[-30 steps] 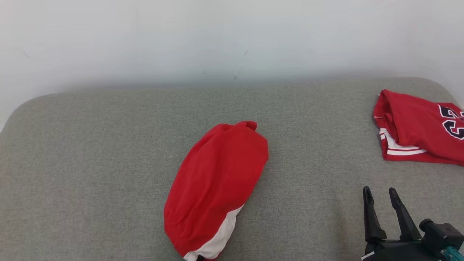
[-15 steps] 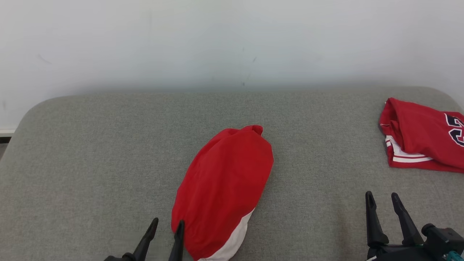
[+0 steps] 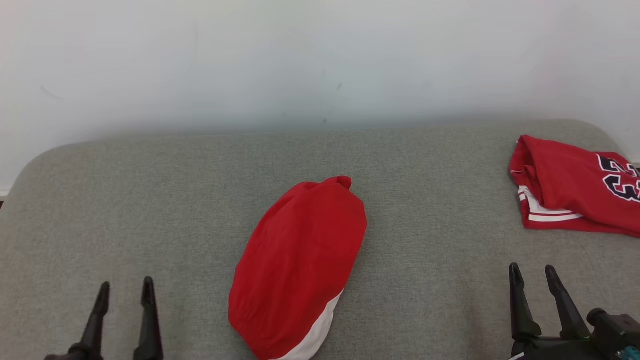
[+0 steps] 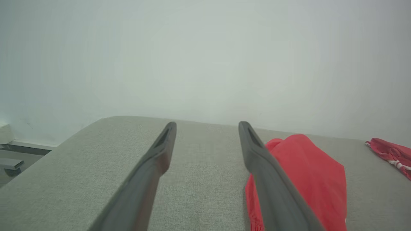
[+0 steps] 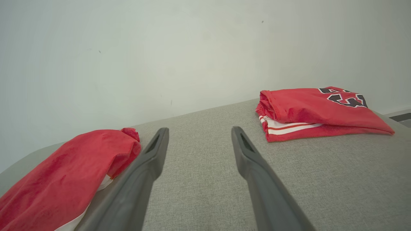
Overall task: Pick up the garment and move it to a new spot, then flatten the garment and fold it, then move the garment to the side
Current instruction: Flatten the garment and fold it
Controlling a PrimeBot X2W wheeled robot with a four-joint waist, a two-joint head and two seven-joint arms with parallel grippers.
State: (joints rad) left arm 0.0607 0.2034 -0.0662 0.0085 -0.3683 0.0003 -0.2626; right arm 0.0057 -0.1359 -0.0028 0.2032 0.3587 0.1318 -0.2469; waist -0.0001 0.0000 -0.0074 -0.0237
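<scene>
the only writing i can find is on the folded red jersey (image 3: 565, 195) at the right edge of my head view: dark, white-edged figures, cut off by the frame, and i cannot read them. my left gripper (image 3: 125, 289) sits lower left with its fingers spread wide, holding nothing and apart from the cloth. my right gripper (image 3: 532, 270), lower right, is spread just as wide and is empty too. the garment (image 3: 300, 260), red with a white panel at its lower end, lies bunched up mid-frame on the grey cushion (image 3: 150, 200), between the two grippers.
</scene>
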